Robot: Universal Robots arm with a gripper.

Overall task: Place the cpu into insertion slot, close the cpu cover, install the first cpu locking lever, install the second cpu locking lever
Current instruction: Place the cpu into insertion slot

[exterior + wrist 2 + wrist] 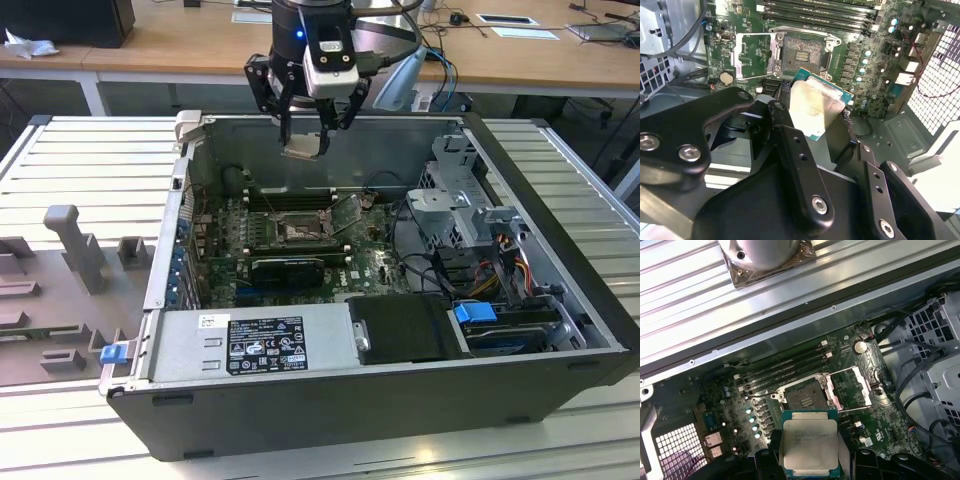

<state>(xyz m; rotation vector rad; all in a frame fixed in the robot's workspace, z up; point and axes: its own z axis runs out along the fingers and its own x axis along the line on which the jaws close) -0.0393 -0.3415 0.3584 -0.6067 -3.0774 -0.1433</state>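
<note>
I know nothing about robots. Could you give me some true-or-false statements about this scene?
1. The pincer grips a small flat silver-grey square chip. True.
2. The chip sits in the black-framed square socket. False: the socket is empty; the chip is held in the air.
3. The thin silvery metal cover frame is shut over the socket. False: it stands open beside it.
4. The dark computer case lies open-topped. True.

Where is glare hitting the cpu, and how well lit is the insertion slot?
Second wrist view: a bright yellowish reflection washes the top of the cpu. First wrist view: the cpu is evenly lit, and the insertion slot is dim but visible. Exterior view: the insertion slot looks dark.
</note>
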